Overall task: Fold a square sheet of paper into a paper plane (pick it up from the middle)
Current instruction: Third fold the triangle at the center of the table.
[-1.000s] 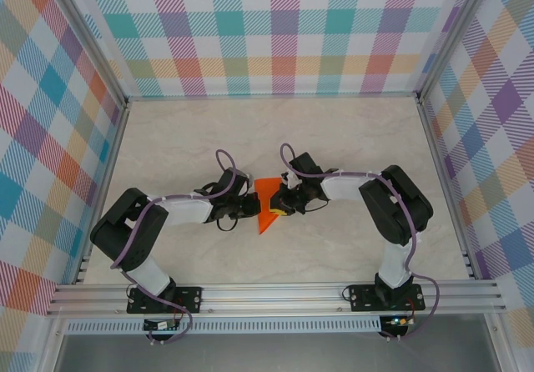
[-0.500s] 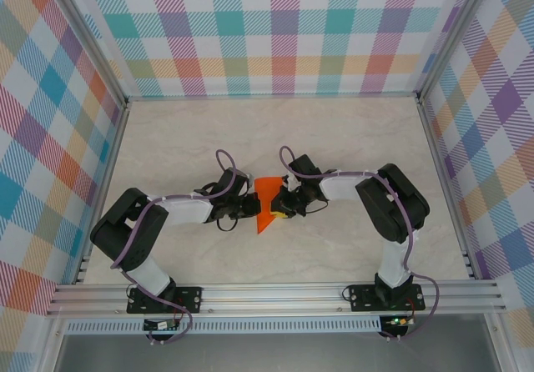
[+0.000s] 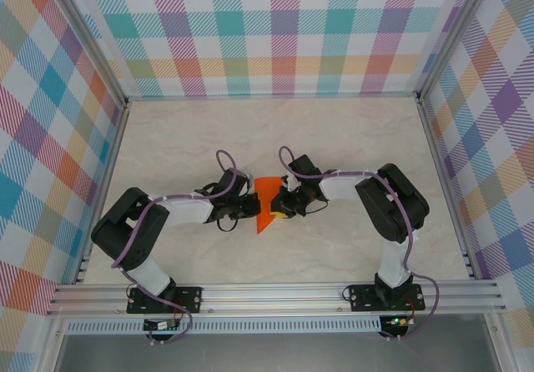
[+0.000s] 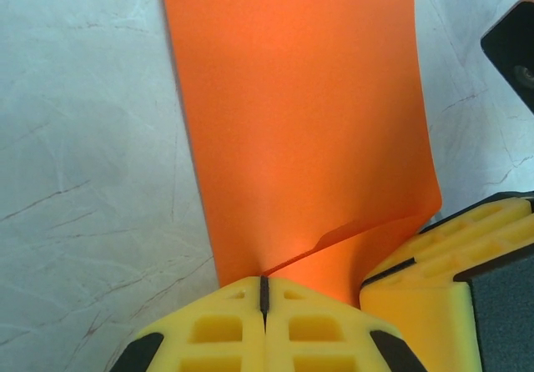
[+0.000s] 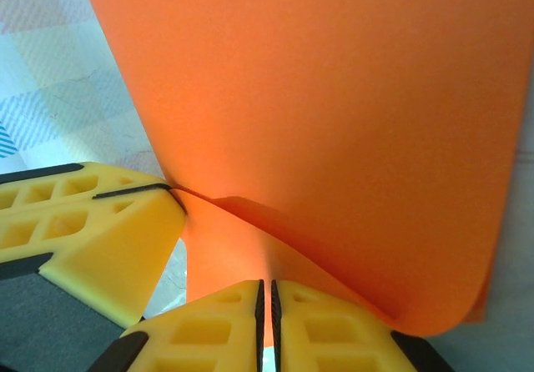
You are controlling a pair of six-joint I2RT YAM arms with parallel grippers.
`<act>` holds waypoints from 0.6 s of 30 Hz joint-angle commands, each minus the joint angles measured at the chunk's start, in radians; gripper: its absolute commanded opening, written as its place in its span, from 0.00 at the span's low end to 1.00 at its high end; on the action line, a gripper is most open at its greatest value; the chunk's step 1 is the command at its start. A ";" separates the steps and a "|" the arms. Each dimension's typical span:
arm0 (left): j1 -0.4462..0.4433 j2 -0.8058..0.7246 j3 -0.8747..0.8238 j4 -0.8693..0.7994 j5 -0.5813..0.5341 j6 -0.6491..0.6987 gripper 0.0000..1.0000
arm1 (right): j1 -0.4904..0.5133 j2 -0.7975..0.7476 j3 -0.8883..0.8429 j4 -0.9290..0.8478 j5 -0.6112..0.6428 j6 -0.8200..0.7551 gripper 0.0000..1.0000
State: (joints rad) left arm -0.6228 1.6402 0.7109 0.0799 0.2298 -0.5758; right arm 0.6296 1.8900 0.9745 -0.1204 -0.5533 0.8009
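The square sheet of paper is bright orange and folded into a narrow wedge, its tip pointing at the near edge. It lies between both grippers at the table's middle. My left gripper is shut on the paper's left edge; in the left wrist view its yellow fingers pinch the paper where a fold begins. My right gripper is slightly open on the right side, and in the right wrist view the paper curls up from its jaws. The two grippers nearly touch.
The pale marbled table top lies open all around the arms. Checked walls close off the back and both sides. An aluminium rail runs along the near edge by the arm bases.
My right gripper has edged slightly left towards the left one. The left one keeps its hold on the paper.
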 commanded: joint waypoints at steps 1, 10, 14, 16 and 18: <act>0.001 0.012 -0.016 -0.043 -0.045 0.004 0.00 | -0.004 0.037 -0.005 -0.037 0.015 -0.022 0.14; 0.001 0.004 -0.016 -0.041 -0.043 0.001 0.00 | -0.004 -0.011 0.015 -0.004 -0.035 -0.029 0.16; 0.000 -0.003 -0.019 -0.036 -0.046 -0.001 0.00 | -0.002 -0.029 0.014 0.015 -0.069 -0.032 0.16; 0.000 -0.008 -0.020 -0.037 -0.049 -0.001 0.00 | 0.002 -0.030 0.006 0.022 -0.084 -0.035 0.16; 0.000 -0.012 -0.022 -0.037 -0.050 -0.001 0.00 | 0.008 -0.036 -0.003 0.027 -0.090 -0.037 0.16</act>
State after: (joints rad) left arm -0.6231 1.6405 0.7094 0.0799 0.2150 -0.5762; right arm 0.6296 1.8896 0.9760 -0.1066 -0.6025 0.7918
